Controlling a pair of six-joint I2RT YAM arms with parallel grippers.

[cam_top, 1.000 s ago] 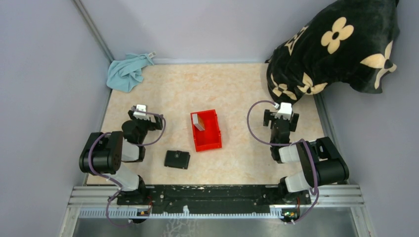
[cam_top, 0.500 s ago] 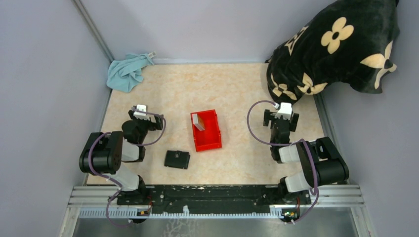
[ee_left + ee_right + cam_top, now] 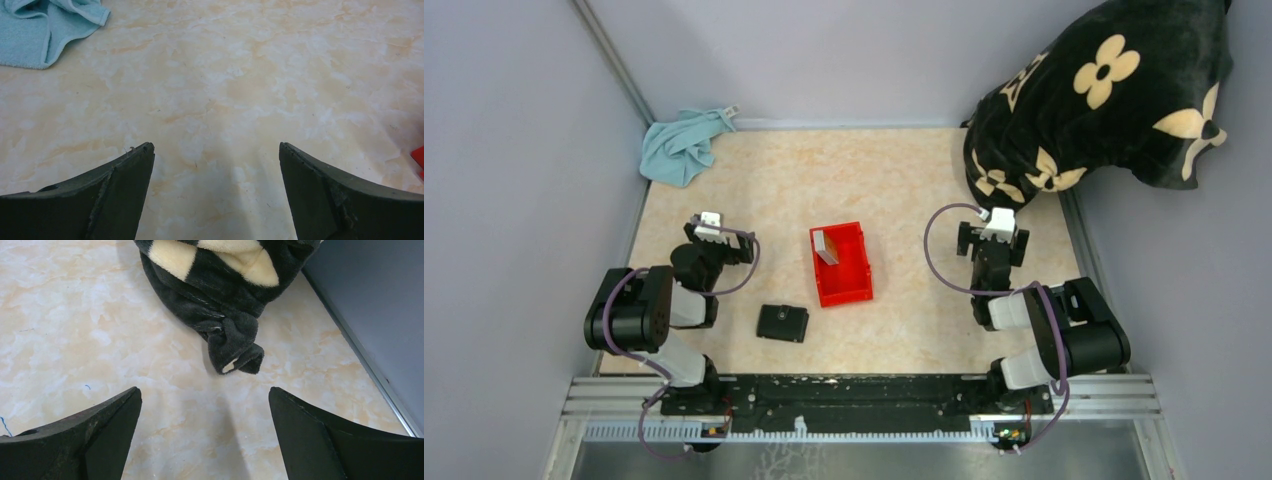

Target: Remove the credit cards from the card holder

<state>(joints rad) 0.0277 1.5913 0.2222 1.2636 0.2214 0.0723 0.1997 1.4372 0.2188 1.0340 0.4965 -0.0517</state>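
Observation:
The card holder (image 3: 783, 322), small, black and folded shut, lies flat on the table near the front, left of centre. A grey and tan flat card (image 3: 826, 246) leans inside the red bin (image 3: 852, 285); any other credit cards are hidden. My left gripper (image 3: 709, 222) sits left of the bin and behind the card holder. In the left wrist view it (image 3: 216, 147) is open over bare table with nothing between its fingers. My right gripper (image 3: 996, 222) is at the right side. Its wrist view shows it (image 3: 205, 390) open and empty too.
A light blue cloth (image 3: 682, 145) lies crumpled in the back left corner and shows in the left wrist view (image 3: 40, 27). A black blanket with cream flowers (image 3: 1104, 100) fills the back right, its tip (image 3: 232, 352) just ahead of my right gripper. Grey walls enclose the table.

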